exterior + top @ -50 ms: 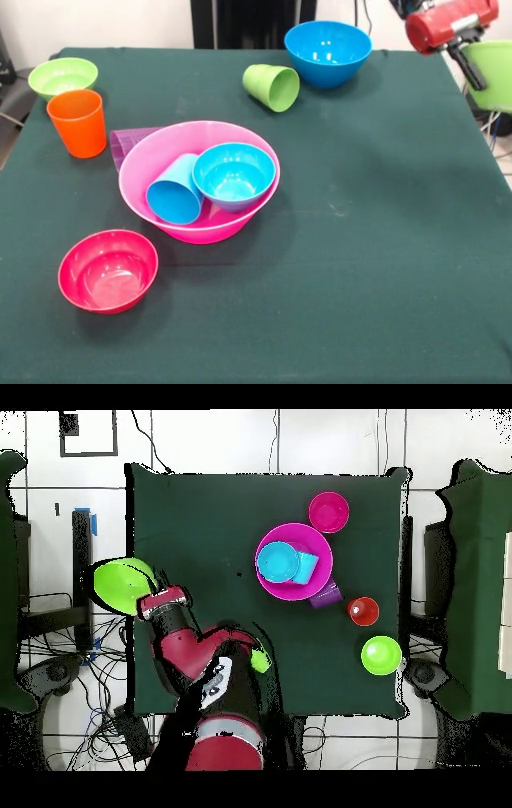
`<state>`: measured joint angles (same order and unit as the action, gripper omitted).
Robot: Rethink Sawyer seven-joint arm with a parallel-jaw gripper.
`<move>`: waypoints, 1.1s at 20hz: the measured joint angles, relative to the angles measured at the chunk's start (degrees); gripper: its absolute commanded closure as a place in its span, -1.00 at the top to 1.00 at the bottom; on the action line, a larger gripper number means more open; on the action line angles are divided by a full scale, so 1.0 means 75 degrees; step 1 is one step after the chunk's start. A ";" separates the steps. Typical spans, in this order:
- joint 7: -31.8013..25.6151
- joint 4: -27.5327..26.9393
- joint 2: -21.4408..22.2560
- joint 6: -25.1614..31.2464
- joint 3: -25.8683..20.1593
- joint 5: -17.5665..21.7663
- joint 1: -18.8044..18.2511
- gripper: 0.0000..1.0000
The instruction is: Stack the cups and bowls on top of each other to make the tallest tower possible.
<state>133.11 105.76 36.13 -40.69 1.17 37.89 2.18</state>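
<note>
The large pink bowl [200, 186] sits near the middle of the surface [384, 240] as the widest piece, a sensible base for the tower. Inside it a small light blue bowl [234, 174] rests upright beside a light blue cup [175, 190] that lies tipped on its side, so nothing is truly stacked there yet. A purple cup [126, 144] lies on its side against the pink bowl's far rim. The other pieces lie spread out around it: the orange cup [78, 122] upright, a small green bowl [62, 77] behind it, the red bowl [108, 269] near the front, a green cup [272, 86] tipped over, and the medium blue bowl [328, 52] at the far edge. The gripper [472, 68] hangs out past the surface's edge, gripping the rim of a larger green bowl [492, 74], probably to carry it to the pile.
</note>
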 measured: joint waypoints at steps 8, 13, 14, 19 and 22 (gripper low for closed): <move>0.0554 0.0373 0.1364 0.2765 -0.2617 0.2964 -0.2310 -1.00; 0.1249 0.1078 0.1792 0.3481 -0.4840 0.4539 -0.4358 -1.00; 0.1302 0.1169 0.1803 0.3592 -0.5102 0.4560 -0.4609 -1.00; 0.1335 0.1835 0.1525 0.5056 -0.7205 0.3788 -0.6843 -1.00; 0.1290 0.2016 0.1370 0.5658 -0.7870 0.3466 -0.7564 -1.00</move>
<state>142.78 120.88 46.41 1.74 -57.85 63.89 -54.55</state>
